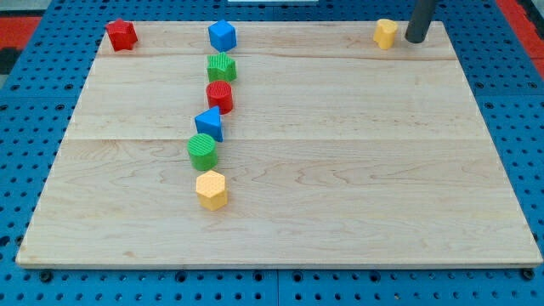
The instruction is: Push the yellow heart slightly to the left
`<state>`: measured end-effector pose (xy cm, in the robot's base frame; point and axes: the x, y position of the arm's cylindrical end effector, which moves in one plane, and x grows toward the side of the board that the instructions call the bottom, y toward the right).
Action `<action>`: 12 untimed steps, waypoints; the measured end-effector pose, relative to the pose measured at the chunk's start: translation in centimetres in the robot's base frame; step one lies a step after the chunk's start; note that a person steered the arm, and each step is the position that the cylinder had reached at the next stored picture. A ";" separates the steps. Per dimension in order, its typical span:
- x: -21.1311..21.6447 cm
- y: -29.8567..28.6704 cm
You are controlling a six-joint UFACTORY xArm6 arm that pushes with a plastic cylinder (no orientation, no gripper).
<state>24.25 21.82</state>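
The yellow heart (386, 33) lies at the top right of the wooden board (357, 170), near its far edge. My tip (416, 39) is the lower end of a dark rod coming down from the view's top. It stands just to the right of the yellow heart, with a small gap between them.
A line of blocks runs down the board's left-centre: blue block (222, 36), green block (222, 67), red cylinder (219, 96), blue triangle-like block (209, 124), green cylinder (202, 150), yellow hexagon (211, 189). A red block (121, 35) sits at the top left corner.
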 end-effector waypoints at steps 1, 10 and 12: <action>-0.2 -3.3; 12.6 -5.1; 36.4 -8.5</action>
<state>60.70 13.33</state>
